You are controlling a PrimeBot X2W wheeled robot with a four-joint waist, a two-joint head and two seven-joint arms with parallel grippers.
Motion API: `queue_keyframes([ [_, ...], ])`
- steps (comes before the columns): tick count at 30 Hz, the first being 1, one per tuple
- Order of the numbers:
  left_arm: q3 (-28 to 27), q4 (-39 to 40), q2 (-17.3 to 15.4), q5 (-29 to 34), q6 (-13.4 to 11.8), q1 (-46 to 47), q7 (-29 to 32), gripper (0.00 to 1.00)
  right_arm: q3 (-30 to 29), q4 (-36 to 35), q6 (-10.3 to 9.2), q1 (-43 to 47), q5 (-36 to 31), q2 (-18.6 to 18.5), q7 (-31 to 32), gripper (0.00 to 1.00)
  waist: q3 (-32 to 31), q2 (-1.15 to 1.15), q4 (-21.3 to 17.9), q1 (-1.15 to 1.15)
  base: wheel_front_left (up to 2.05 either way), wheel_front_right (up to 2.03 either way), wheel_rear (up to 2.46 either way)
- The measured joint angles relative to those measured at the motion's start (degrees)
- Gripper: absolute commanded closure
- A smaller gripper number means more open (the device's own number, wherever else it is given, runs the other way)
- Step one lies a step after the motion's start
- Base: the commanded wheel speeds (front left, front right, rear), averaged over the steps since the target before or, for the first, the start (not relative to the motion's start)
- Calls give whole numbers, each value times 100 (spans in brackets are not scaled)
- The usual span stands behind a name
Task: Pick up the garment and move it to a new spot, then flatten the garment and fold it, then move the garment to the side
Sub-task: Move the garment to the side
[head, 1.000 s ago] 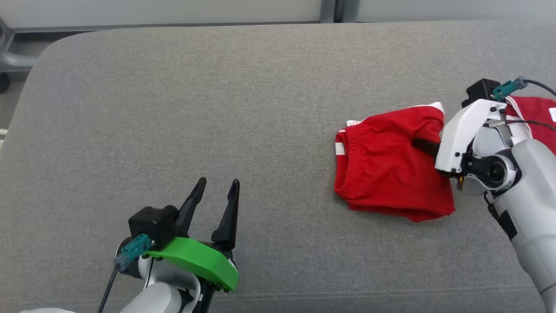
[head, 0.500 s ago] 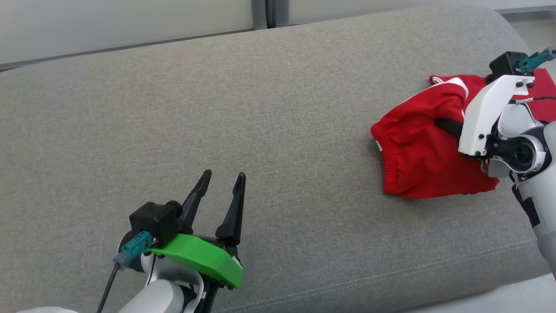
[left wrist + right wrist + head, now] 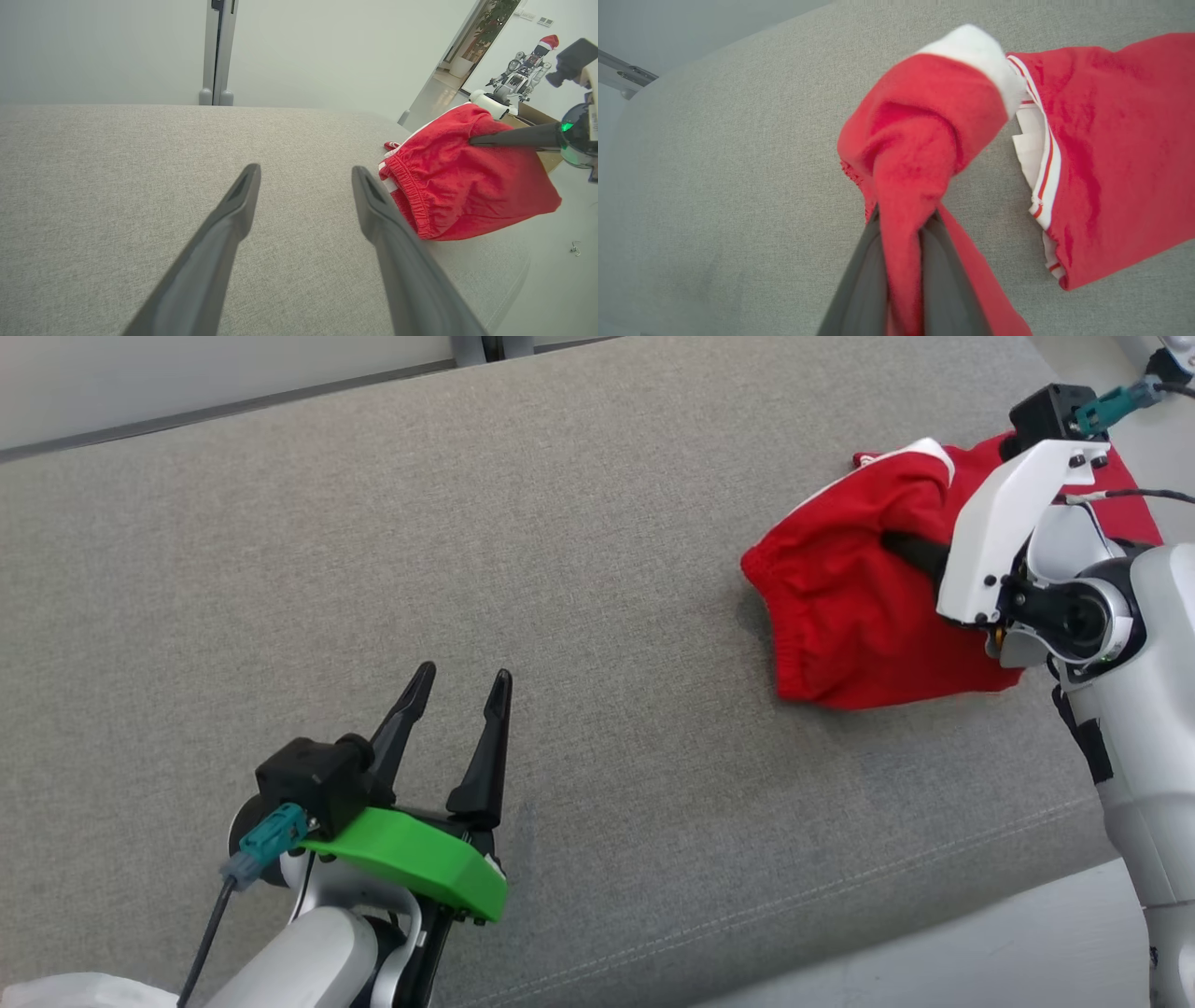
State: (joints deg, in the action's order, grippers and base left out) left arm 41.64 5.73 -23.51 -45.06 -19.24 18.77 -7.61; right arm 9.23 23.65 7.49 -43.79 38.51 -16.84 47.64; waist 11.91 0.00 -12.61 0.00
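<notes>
Camera swung right | right gripper (image 3: pixel 903 224) jaws clamped on red white-trimmed cloth shorts (image 3: pixel 840 607) | left gripper (image 3: pixel 464 677) jaws apart, left of shorts | grey fabric couch (image 3: pixel 560 523)

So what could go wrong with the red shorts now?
1. The right gripper pinches just a small fold of the shorts, so they might slip out.
2. The shorts are bunched up near the cushion end; if dropped there, they could slide off.
3. The left gripper is open and far away, so it likely couldn't catch them.
</notes>
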Motion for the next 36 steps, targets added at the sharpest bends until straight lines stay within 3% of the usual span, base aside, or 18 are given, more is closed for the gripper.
queue_keyframes([
  [12,-31,277,-153,168,-69,288,156,0,-375,201,0,-598,-198,54,-69,100,529,0,-132,0,0,0,0],
  [26,-15,799,-525,460,-298,596,576,0,-1062,602,0,-1103,-731,-665,-226,100,1246,0,71,0,0,0,0],
  [31,9,951,-630,541,-353,680,716,0,-944,803,0,-1204,-935,-724,-494,100,1455,0,153,0,0,0,0],
  [36,85,1078,-694,616,-397,765,878,0,-675,1112,0,-1314,-1155,-1020,-816,100,1652,0,212,0,0,0,0],
])
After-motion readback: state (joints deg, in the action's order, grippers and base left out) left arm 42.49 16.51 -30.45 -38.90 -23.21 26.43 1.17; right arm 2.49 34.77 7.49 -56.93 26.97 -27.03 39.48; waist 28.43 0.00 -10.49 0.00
